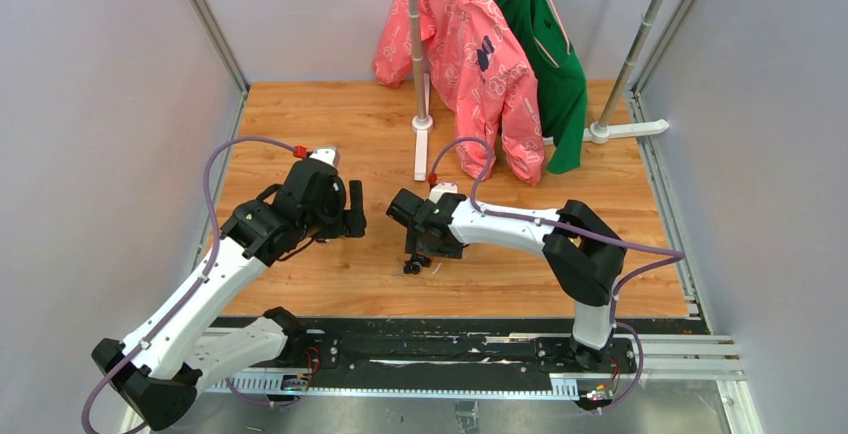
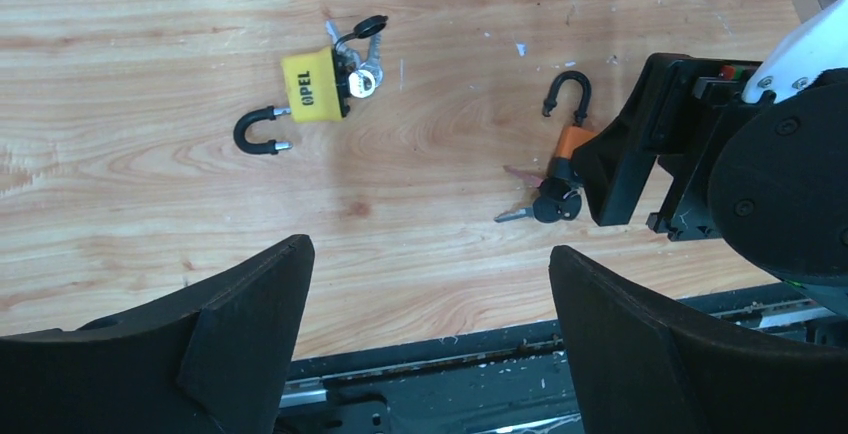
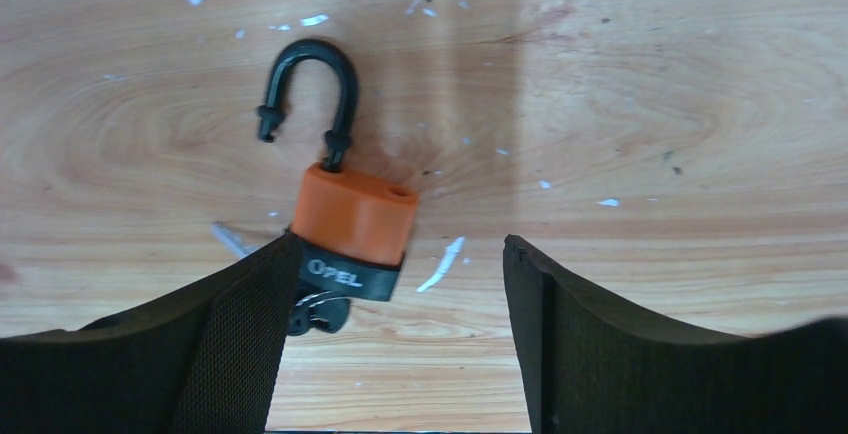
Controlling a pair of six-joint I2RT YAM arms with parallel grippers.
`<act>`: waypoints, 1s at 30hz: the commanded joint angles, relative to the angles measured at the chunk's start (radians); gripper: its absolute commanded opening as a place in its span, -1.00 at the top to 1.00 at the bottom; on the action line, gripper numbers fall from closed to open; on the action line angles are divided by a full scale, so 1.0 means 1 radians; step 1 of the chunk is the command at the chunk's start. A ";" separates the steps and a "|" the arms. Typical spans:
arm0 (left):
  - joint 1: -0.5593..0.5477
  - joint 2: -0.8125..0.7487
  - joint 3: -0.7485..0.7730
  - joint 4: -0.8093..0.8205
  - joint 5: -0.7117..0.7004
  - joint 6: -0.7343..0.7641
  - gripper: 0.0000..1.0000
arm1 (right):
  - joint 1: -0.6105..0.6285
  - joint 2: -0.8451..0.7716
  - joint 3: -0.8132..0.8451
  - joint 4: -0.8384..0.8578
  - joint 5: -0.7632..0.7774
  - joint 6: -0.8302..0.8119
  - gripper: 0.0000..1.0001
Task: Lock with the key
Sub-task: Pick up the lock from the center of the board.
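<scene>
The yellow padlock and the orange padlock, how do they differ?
Colour: the yellow padlock has a yellow body, the orange padlock an orange one. Place: the yellow padlock lies in the open, the orange padlock right beside one finger of the open right gripper. Both lie flat on the wooden table, black shackles open, keys at their bases.

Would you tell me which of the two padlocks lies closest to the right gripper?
The orange padlock, right beside the right gripper; the yellow padlock lies well away from it.
</scene>
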 commanded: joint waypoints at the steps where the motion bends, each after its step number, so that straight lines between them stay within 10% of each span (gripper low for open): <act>1: 0.007 -0.013 -0.013 -0.027 -0.045 -0.022 -0.86 | 0.001 0.015 0.008 0.051 -0.033 0.064 -0.52; 17: 0.041 -0.051 -0.042 -0.052 -0.026 -0.029 -0.86 | 0.002 0.096 0.054 0.033 -0.037 0.056 0.10; 30: 0.139 0.037 -0.072 0.154 0.518 0.148 -0.91 | -0.047 -0.293 -0.340 0.417 -0.424 -0.776 0.59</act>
